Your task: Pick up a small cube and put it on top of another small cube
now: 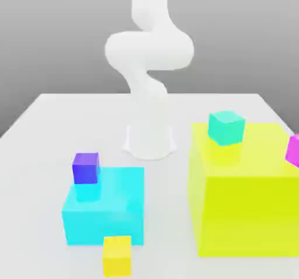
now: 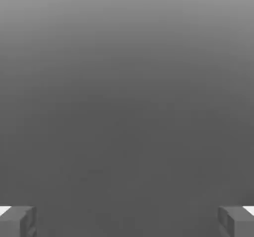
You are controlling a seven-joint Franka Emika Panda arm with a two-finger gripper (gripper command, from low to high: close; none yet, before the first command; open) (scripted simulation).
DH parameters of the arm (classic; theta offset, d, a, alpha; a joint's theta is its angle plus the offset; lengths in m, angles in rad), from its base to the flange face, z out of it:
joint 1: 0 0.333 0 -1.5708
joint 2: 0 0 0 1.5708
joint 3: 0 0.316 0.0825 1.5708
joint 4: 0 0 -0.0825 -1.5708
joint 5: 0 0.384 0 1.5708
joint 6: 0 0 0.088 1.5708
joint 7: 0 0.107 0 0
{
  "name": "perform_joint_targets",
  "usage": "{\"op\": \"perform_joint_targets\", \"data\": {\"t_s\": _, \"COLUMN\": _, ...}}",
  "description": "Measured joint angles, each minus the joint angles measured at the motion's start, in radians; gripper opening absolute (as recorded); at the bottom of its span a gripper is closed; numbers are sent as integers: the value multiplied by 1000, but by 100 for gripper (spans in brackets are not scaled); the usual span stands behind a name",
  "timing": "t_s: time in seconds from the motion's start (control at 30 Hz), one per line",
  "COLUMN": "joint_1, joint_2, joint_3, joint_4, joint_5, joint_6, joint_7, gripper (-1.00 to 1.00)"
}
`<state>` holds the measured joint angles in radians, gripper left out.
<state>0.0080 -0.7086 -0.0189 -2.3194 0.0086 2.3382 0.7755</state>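
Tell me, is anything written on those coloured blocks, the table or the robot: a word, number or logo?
None: no text, number or sign can be read anywhere.
The yellow cube, teal cube, purple cube, magenta cube, cyan block, big yellow-green block, table and arm are all plain.

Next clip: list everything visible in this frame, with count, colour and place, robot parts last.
table: one, white, under everything.
yellow cube: one, bright yellow, on the table in front of the cyan block.
teal cube: one, teal-green, on top of the big yellow-green block, near its back edge.
purple cube: one, blue-purple, on top of the cyan block, at its back corner on the exterior view's left.
magenta cube: one, magenta, on the yellow-green block at the exterior view's right edge, cut off.
cyan block: one, cyan, large, on the table.
yellow-green block: one, yellow-green, largest.
arm: one, white, base behind the blocks.
gripper: one, grey fingers wide apart, holding nothing.
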Motion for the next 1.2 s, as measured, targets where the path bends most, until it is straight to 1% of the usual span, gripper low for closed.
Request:
{"op": "perform_joint_targets", "data": {"t_s": 0.27, "joint_1": 23, "joint_2": 296, "joint_3": -59, "joint_4": -63, "joint_5": 31, "joint_6": 124, "joint_7": -83, "gripper": 0}}
{"op": "perform_joint_targets", "data": {"t_s": 0.57, "joint_1": 24, "joint_2": 623, "joint_3": -101, "joint_4": -132, "joint_5": 70, "joint_6": 261, "joint_7": -176, "gripper": 0}}
{"op": "perform_joint_targets", "data": {"t_s": 0.83, "joint_1": -3, "joint_2": 910, "joint_3": -111, "joint_4": -190, "joint_5": 68, "joint_6": 389, "joint_7": -231, "gripper": 0}}
{"op": "perform_joint_targets", "data": {"t_s": 1.0, "joint_1": -38, "joint_2": 1091, "joint_3": -70, "joint_4": -165, "joint_5": 111, "joint_6": 526, "joint_7": -268, "gripper": 0}}
{"op": "perform_joint_targets", "data": {"t_s": 1.03, "joint_1": -43, "joint_2": 1110, "joint_3": -64, "joint_4": -161, "joint_5": 115, "joint_6": 541, "joint_7": -272, "gripper": -100}}
{"op": "perform_joint_targets", "data": {"t_s": 1.2, "joint_1": -43, "joint_2": 1110, "joint_3": -64, "joint_4": -161, "joint_5": 114, "joint_6": 540, "joint_7": -270, "gripper": -100}}
